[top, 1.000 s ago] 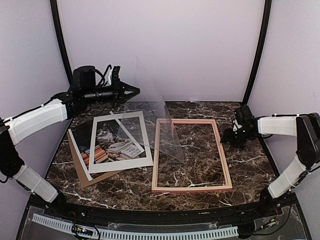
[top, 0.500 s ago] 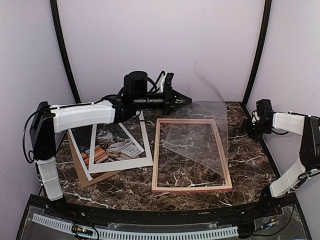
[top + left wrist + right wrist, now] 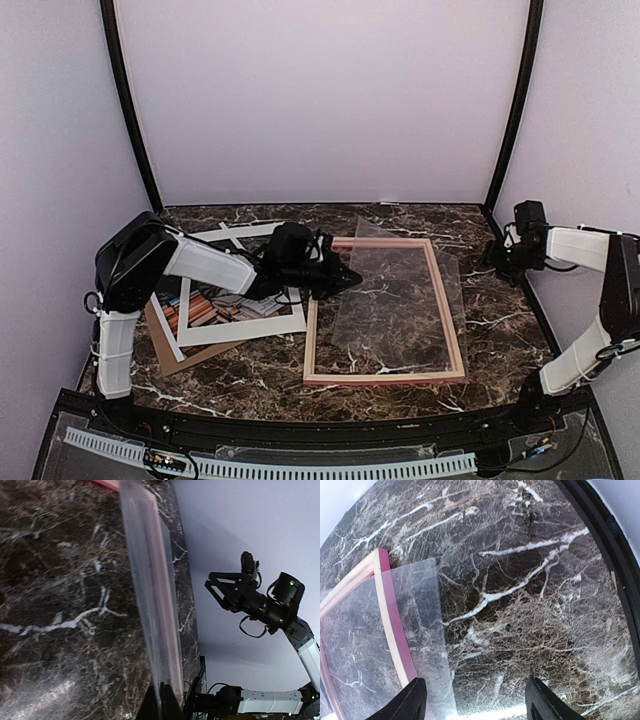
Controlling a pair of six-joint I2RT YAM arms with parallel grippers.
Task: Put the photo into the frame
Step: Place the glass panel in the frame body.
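The pink frame [image 3: 385,377] lies flat right of the table's centre. My left gripper [image 3: 343,278] is low at the frame's left rail, shut on the edge of a clear sheet [image 3: 400,300]. The sheet lies skewed over the frame and overhangs its right rail. In the left wrist view the sheet [image 3: 150,590] runs edge-on out of my shut fingers [image 3: 172,705]. The cat photo [image 3: 225,298] lies at the left under a white mat [image 3: 240,332]. My right gripper [image 3: 497,258] is open and empty above the table's right side. Its view shows the frame's corner [image 3: 387,605] and the sheet [image 3: 422,630].
A brown backing board [image 3: 190,360] lies under the photo and mat at the left. The table's right edge and a black post [image 3: 600,525] are close to my right gripper. The right arm [image 3: 260,602] shows in the left wrist view.
My left arm has come down from high at the back and lowered the clear sheet onto the frame. My right gripper drew back to the right a second ago and has held still since.
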